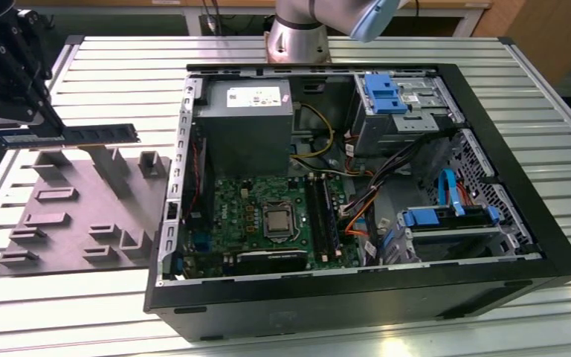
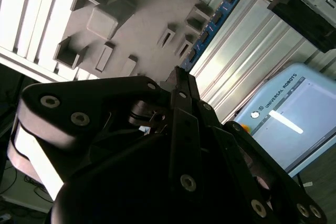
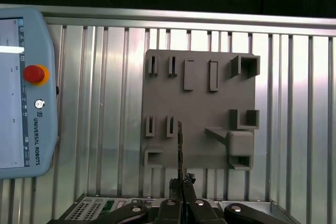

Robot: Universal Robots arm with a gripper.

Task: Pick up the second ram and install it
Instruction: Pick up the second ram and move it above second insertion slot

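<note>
In the exterior view, my gripper (image 1: 38, 123) is at the exterior view's left, clamped on the second ram (image 1: 87, 135). The stick lies level, above the far edge of the grey fixture block (image 1: 77, 216). It seems to hang clear of the block's posts, though this angle leaves me unsure. The block lies on the ribbed metal surface (image 1: 117, 59). Just beside it, toward the exterior view's right, stands the open computer case (image 1: 365, 297), with black memory slots (image 1: 323, 216) on its green board.

In the second wrist view, my gripper (image 2: 178, 80) is closed near the middle of the second ram (image 2: 218, 17), which runs away from me past the grey fixture block (image 2: 131, 14). A pale blue teach pendant (image 2: 294, 114) lies nearby.

In the first wrist view, the second ram (image 3: 180, 145) shows edge-on as a thin dark line, pinched in the gripper (image 3: 181, 184). It sits over the near part of the grey fixture block (image 3: 210, 108). The teach pendant (image 3: 21, 93) rests on the surface (image 3: 105, 103) beside the block.
</note>
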